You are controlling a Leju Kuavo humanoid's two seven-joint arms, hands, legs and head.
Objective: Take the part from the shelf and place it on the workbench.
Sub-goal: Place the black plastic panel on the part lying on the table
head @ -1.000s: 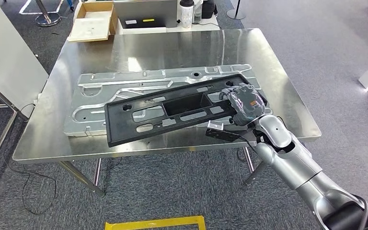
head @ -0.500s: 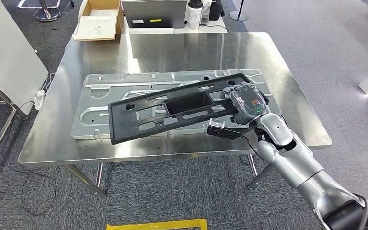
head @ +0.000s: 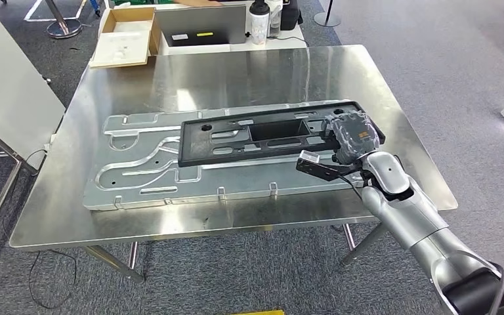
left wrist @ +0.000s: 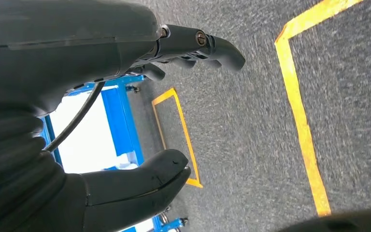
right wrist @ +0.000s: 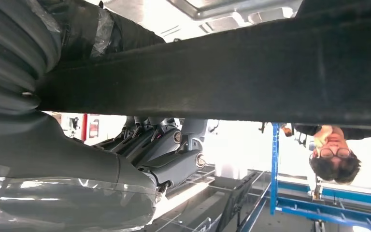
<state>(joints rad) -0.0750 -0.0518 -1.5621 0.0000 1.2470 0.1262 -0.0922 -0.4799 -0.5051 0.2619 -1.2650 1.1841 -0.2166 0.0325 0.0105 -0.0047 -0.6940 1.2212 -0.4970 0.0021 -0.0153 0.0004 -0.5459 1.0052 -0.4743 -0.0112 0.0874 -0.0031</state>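
So the right hand (head: 350, 134) has its fingers (right wrist: 174, 140) wrapped around one end of the black part (head: 269, 134), gripping its edge. From the right wrist view the dark bar of the part runs straight across, with the fingers curled beneath it and the thumb side above. My guess is it grips the end because the thing is long and flat, and there's nowhere else for one hand to grab.

The left hand (left wrist: 125, 96) is hanging down by the carpet, with yellow tape lines (left wrist: 299, 121) behind it. Fingers and thumb are spread apart with nothing in them, so it's just idle.

Out from the right-hand fingers, the part stretches away across the counter (head: 249, 72). It sits over one big silver stamped panel (head: 144, 177) that lies flat on the steel. I can't tell if the far end is resting on the panel or a bit above it. Looks like the set-down stage to me, with the release not yet done.

Further beyond the fingers, past the counter's far edge: one cardboard box (head: 126, 33), one laptop (head: 200, 23), one bottle (head: 257, 18). One person (right wrist: 331, 150) shows in the right wrist view by blue racking.
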